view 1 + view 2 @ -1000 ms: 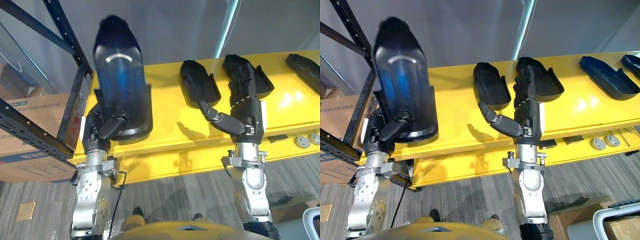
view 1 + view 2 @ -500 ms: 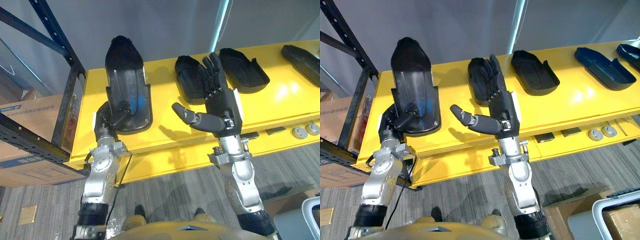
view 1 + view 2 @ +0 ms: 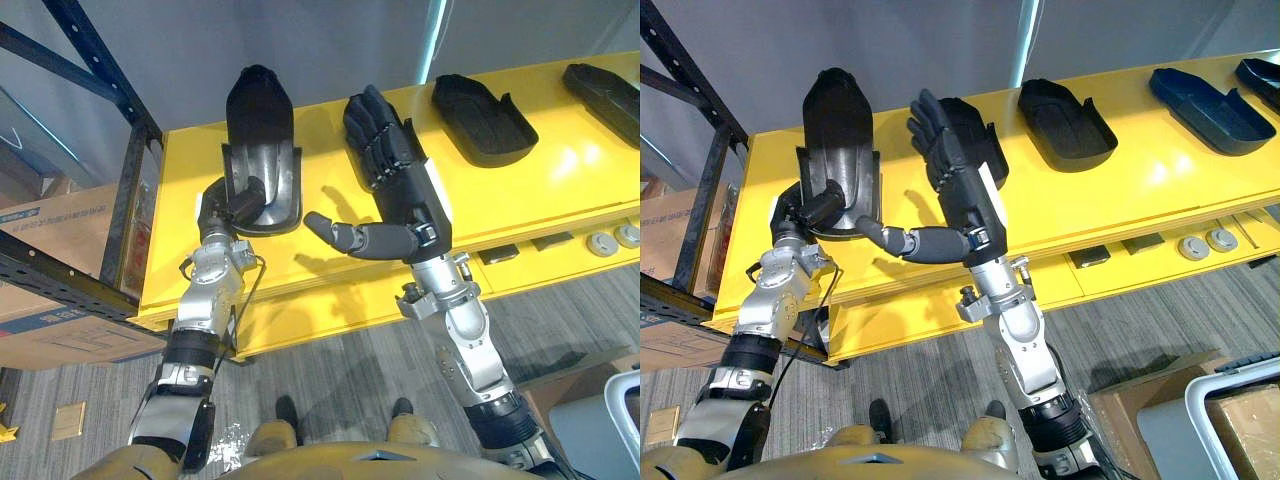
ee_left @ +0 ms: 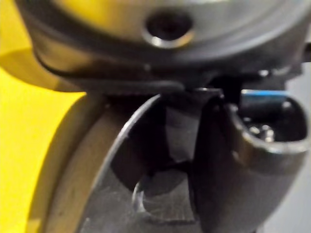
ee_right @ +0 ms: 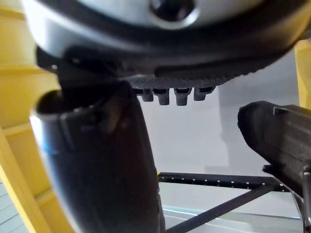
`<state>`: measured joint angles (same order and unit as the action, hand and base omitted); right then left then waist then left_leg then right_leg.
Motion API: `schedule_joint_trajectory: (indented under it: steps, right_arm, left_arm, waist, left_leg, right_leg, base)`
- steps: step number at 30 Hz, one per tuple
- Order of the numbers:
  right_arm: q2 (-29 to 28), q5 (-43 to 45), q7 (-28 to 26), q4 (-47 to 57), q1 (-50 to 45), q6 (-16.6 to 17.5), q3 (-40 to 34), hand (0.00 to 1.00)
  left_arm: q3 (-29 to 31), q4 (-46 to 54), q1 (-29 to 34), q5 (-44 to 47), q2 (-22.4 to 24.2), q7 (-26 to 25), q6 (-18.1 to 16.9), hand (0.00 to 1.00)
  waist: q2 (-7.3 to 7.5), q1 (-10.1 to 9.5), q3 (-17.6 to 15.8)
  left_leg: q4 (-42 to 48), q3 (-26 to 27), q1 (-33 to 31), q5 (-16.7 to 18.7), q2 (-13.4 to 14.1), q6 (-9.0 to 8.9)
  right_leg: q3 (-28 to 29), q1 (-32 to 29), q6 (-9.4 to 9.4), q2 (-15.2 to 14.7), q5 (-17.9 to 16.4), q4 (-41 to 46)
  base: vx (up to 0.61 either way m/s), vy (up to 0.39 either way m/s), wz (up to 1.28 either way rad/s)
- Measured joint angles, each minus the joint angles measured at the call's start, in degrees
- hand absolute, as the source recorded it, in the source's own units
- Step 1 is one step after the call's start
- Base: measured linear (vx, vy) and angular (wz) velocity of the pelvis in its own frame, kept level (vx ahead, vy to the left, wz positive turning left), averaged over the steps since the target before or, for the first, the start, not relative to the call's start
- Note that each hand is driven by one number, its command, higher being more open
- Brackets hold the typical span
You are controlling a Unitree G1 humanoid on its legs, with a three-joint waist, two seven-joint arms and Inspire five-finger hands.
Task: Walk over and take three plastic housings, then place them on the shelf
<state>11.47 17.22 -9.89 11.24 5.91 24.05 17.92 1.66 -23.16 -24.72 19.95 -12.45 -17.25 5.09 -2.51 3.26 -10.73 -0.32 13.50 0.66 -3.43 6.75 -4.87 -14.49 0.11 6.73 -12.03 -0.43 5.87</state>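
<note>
The left robot hand (image 3: 236, 205) grips the near end of a black plastic housing (image 3: 260, 125) at the yellow counter's (image 3: 560, 185) left end. The right robot hand (image 3: 400, 190) hovers open, fingers straight, over a second housing (image 3: 985, 135); a third housing (image 3: 482, 120) lies further right

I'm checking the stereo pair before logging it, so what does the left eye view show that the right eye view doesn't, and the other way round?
Left eye view: a wider stretch of the brown cardboard boxes beside the dark blue metal rack. Right eye view: a fifth dark plastic housing at the yellow table's far right edge. Both: the left hand shut on a black plastic housing at the table's left end, and the right hand open, fingers straight, over the next black housing.
</note>
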Motion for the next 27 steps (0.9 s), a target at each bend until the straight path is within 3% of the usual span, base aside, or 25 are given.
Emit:
schedule_joint_trajectory:
  steps: [6,7,21,27]
  right_arm:
    - [-0.13,-0.02,-0.87,0.03,0.03,-0.09,1.98,1.0]
    - [-0.13,-0.02,-0.83,0.09,0.03,-0.14,2.25,1.0]
    - [-0.14,-0.02,0.52,0.32,0.03,-2.24,2.99,1.0]
    - [-0.13,-0.05,1.64,0.33,0.02,-2.51,2.99,1.0]
  left_arm:
    - [0.48,-3.77,-3.17,0.21,-0.25,-1.76,0.35,0.0]
    - [0.48,-4.35,-3.63,0.24,-0.31,-1.84,0.38,1.0]
    - [0.24,-7.93,-7.76,-0.06,-0.9,-2.17,2.04,1.0]
    - [-0.93,-8.43,-8.99,-0.09,-0.92,-5.18,2.75,1.0]
  waist:
    - [0.16,0.17,-0.27]
    - [0.15,0.2,-0.37]
    - [-0.17,0.19,-1.59]
    - [0.11,0.22,-1.77]
  left_leg:
    - [-1.02,0.46,-0.05,-1.23,-0.01,0.09]
    - [-1.02,0.47,-0.06,-1.3,0.0,0.08]
    - [-2.01,-0.53,0.21,-2.35,-0.01,0.09]
    - [-2.02,-0.61,0.22,-2.42,0.02,0.02]
  right_leg:
    - [0.63,-1.2,-0.02,0.0,0.05,0.84]
    - [0.66,-1.29,-0.02,-0.01,0.05,0.97]
    - [0.32,-1.04,0.31,0.05,0.61,1.11]
    - [0.35,-1.03,0.32,0.1,0.66,1.12]
  base:
    - [-0.06,0.001,-0.04]
    - [-0.04,-0.002,0.0]
    - [-0.01,0.001,0.02]
    - [0.0,0.0,0.0]
